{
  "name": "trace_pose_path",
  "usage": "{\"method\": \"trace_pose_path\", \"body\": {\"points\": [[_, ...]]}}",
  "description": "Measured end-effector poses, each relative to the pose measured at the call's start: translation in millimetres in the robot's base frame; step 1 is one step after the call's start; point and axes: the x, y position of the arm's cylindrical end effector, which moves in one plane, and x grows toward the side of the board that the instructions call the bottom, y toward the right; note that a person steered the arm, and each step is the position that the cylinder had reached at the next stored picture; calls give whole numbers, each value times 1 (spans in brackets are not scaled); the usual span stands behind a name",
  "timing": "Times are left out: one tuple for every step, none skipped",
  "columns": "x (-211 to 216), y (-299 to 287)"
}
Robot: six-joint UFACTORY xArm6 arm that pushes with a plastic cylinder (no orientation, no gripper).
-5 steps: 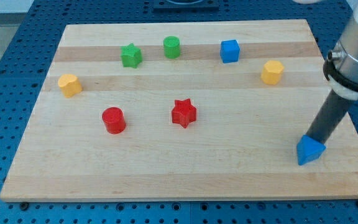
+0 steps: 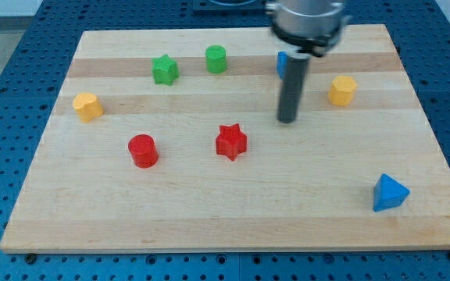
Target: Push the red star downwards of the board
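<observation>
The red star (image 2: pixel 230 142) lies near the middle of the wooden board (image 2: pixel 233 211). My tip (image 2: pixel 287 120) stands on the board above and to the right of the star, apart from it by a clear gap. The rod rises toward the view's top and hides most of the blue cube (image 2: pixel 281 62) behind it.
A red cylinder (image 2: pixel 142 151) lies left of the star. A green star (image 2: pixel 164 69) and a green cylinder (image 2: pixel 216 59) sit near the top. Yellow blocks lie at the left (image 2: pixel 87 106) and right (image 2: pixel 341 90). A blue triangular block (image 2: pixel 388 193) sits at the lower right.
The rod has swung from the blue triangular block at the lower right to a spot up and left, near the red star. Only the blue triangular block has moved, slightly down.
</observation>
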Motion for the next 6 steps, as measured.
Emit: {"method": "trace_pose_path", "body": {"points": [[8,-64],[42,-72],[78,-35],[92,-9],[70,-40],[70,-97]]}}
